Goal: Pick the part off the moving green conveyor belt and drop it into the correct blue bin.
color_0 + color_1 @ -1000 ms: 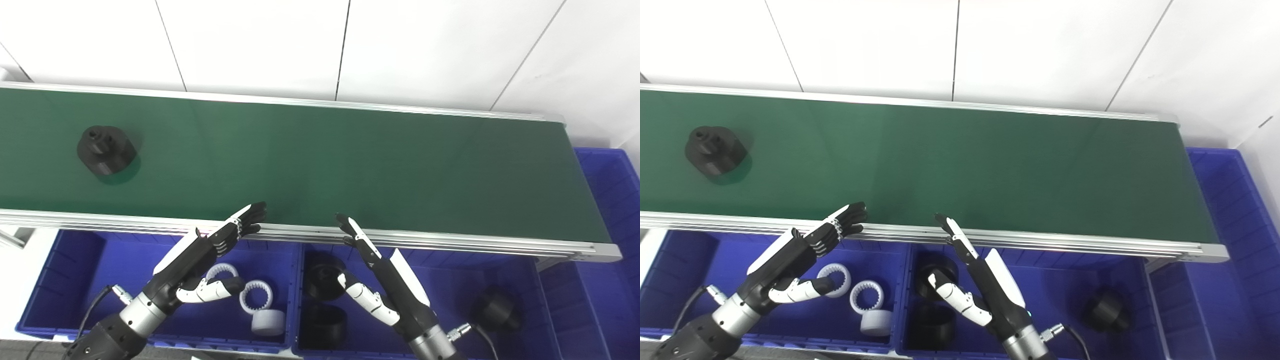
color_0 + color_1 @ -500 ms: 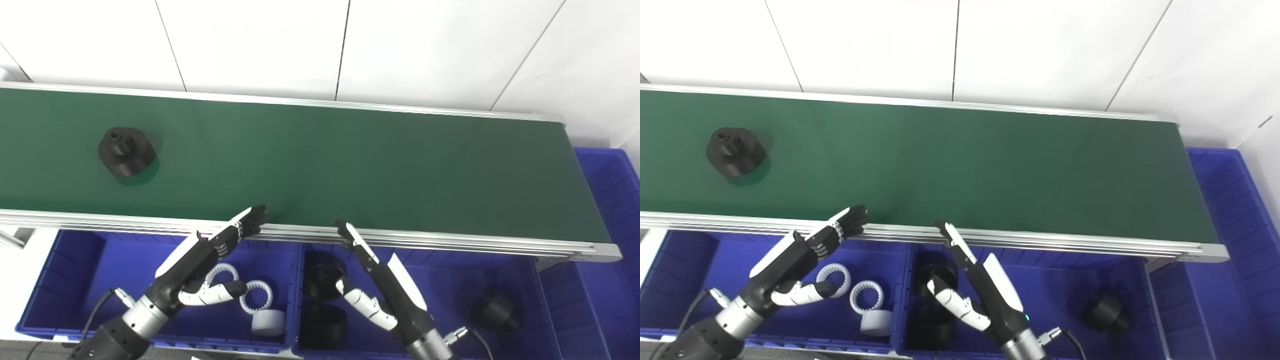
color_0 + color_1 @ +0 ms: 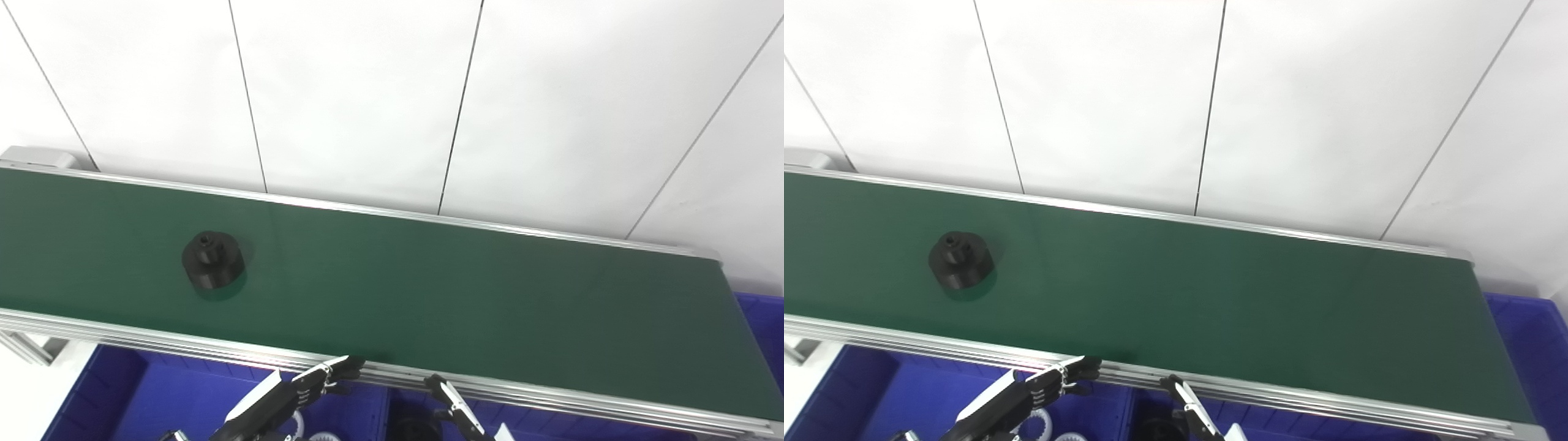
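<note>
A black round part (image 3: 212,267) with a raised hub sat upright on the green conveyor belt (image 3: 459,306), well beyond and to the left of the left hand's (image 3: 288,398) fingertips. Both hands held nothing, fingers extended at the belt's near rail (image 3: 184,349); the right hand (image 3: 456,410) reached up beside it, above blue bins (image 3: 153,392).
</note>
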Controlling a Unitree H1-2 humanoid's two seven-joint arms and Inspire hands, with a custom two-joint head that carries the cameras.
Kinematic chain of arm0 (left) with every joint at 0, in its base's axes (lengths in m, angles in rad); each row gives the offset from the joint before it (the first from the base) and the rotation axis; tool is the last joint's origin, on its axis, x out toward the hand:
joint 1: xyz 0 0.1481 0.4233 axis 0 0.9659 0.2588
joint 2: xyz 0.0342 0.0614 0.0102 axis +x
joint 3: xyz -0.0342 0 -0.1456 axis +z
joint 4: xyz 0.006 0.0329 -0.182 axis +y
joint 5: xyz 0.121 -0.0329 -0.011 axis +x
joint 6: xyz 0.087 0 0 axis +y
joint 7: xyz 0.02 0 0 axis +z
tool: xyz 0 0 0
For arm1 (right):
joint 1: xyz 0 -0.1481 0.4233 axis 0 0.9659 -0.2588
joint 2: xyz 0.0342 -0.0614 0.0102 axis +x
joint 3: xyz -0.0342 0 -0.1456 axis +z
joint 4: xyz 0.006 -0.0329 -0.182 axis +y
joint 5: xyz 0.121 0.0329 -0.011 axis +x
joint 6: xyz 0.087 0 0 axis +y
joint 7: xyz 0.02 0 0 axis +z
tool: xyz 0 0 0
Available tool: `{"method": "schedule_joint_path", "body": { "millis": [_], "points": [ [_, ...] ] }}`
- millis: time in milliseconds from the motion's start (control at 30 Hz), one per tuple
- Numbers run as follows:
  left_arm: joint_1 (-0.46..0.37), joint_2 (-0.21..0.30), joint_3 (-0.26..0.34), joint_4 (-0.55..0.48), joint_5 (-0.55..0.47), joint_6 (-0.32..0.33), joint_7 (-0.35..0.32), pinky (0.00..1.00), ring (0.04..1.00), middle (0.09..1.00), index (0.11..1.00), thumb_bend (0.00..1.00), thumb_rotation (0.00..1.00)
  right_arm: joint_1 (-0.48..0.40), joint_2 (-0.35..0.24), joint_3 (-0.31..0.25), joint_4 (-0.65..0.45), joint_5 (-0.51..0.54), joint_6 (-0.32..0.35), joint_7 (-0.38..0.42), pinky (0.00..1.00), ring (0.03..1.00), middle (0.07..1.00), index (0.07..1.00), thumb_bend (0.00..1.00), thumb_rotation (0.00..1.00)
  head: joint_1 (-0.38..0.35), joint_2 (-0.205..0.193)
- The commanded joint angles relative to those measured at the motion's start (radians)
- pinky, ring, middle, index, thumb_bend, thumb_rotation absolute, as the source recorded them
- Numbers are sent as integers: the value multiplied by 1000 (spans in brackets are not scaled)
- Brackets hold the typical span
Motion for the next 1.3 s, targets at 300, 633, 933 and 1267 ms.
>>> {"method": "schedule_joint_path", "body": {
  "millis": [300,633,933,1267],
  "points": [
    [-13,14,6,-41,-9,-39,-5,847,914,937,913,561,485,-75,45,-56,-103,-72,-31,-55,782,879,926,902,504,533,-10,24],
    [-42,0,-1,-36,-15,-39,-9,830,899,933,913,544,457,-365,111,-146,-192,-148,119,-52,745,808,833,825,794,270,-7,28],
    [-58,-1,-5,-46,-12,-38,-3,820,894,928,908,550,469,-665,149,-154,-33,-147,221,-40,764,803,817,806,918,223,2,24],
    [-52,3,-14,-68,-21,-38,-4,832,900,931,908,541,441,-865,142,-73,291,-235,173,-84,769,834,826,823,956,285,4,28]
  ]
}}
